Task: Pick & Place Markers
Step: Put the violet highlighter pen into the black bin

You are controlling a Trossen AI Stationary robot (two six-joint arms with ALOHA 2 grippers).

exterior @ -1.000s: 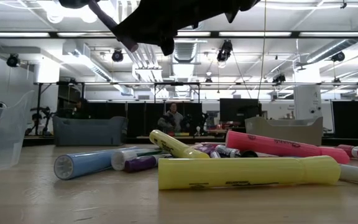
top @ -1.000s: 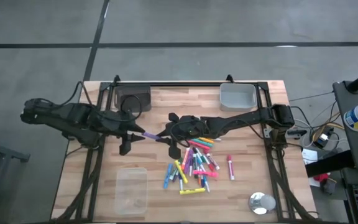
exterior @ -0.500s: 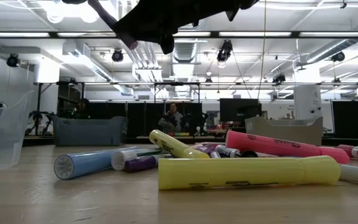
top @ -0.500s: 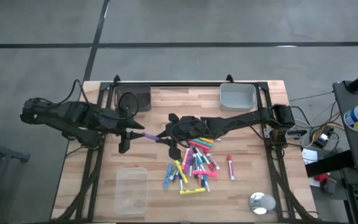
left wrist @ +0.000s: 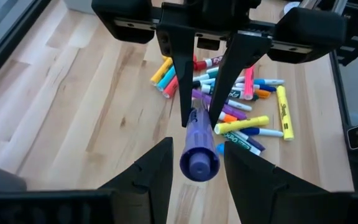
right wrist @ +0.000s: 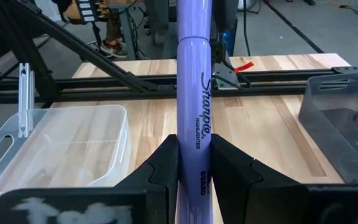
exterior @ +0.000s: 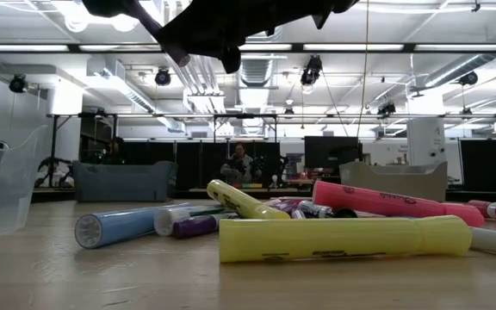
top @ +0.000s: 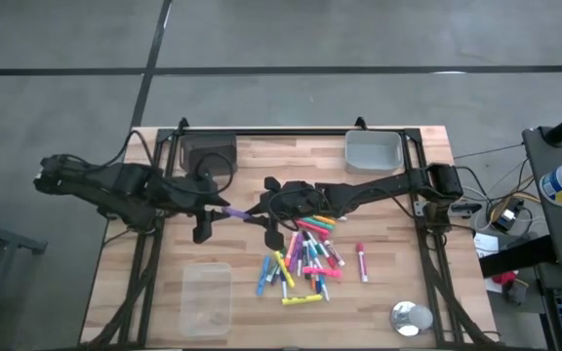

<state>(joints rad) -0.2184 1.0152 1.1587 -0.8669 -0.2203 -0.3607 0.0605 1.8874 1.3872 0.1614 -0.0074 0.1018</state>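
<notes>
A purple marker [top: 235, 212] hangs level in the air between my two grippers, over the table's middle left. My right gripper [top: 261, 216] is shut on one end of it. My left gripper [top: 210, 209] is open, its fingers [left wrist: 161, 167] standing on either side of the marker's other end [left wrist: 199, 163] with a narrow gap each side. The other markers [top: 305, 258], in pink, yellow, blue, green and red, lie in a loose pile on the table just near of my right gripper. In the low view a yellow marker [exterior: 343, 238] lies in front. My right gripper pinches the purple marker's barrel [right wrist: 191, 140] between its two fingers [right wrist: 165, 163], near the end that faces the table's right. The fingers come level from the right and lie along the marker. It is lifted clear, roughly level, and points out ahead toward my left gripper.
A clear plastic bin [top: 206, 297] sits at the near left, below my left gripper. A dark tray [top: 210, 153] and a grey tray [top: 374, 149] stand at the far edge. A round shiny object [top: 411, 318] lies at the near right corner. A red marker [top: 362, 261] lies apart.
My left gripper has crept a little toward the table's right, along the purple marker toward my right gripper, so less of the marker shows between them. My right gripper and the marker have kept still.
</notes>
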